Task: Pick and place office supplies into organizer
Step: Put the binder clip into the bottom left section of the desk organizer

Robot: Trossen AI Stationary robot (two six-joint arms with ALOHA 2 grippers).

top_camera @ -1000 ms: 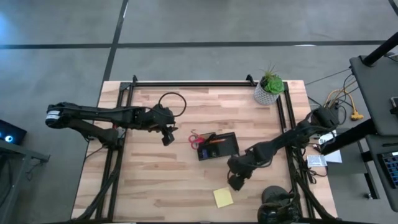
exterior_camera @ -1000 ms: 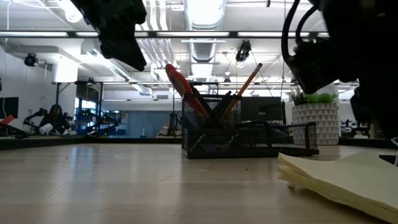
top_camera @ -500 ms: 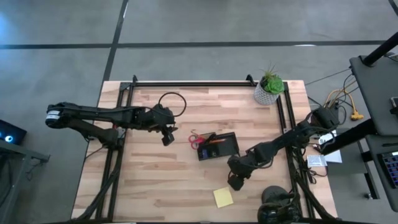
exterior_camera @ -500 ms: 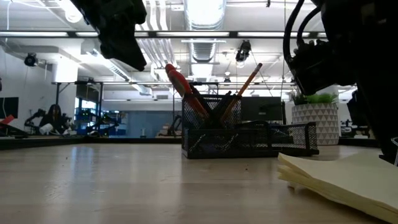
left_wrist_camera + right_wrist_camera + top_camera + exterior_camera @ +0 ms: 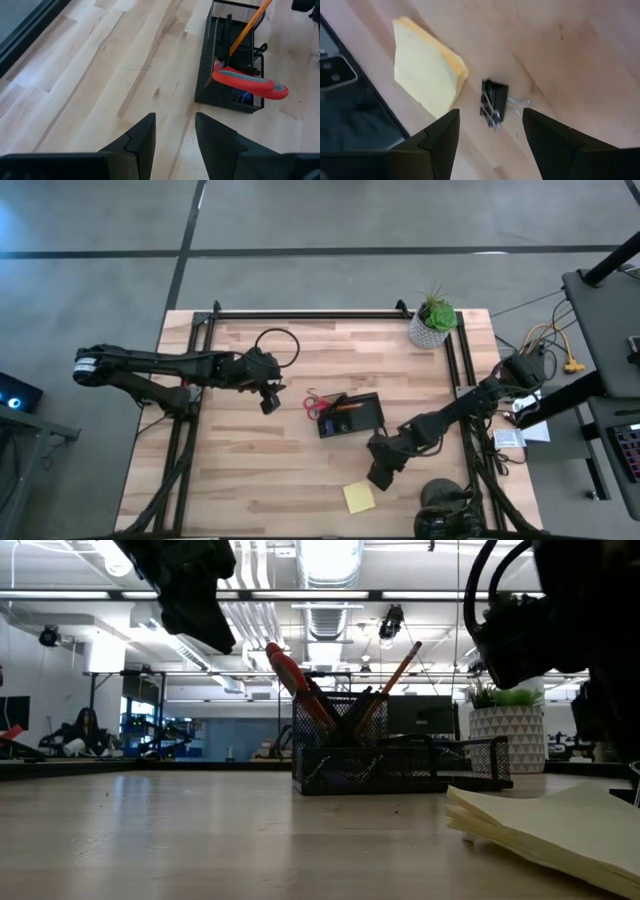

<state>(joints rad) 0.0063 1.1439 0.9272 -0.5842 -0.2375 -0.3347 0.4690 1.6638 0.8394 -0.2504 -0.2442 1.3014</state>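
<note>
the binder clip (image 5: 493,103) is seen straight between the open fingers (image 5: 437,137) of the right gripper (image 5: 490,135), beside the sticky-note pad (image 5: 427,67), with its long axis lying along the gap, not across it.

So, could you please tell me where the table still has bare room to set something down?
The widest bare wood lies between the left gripper and the table's near edge, left of the sticky-note pad. Another strip runs from the organizer to the plant. It is crowded around the right gripper, over a binder clip beside the pad.
</note>
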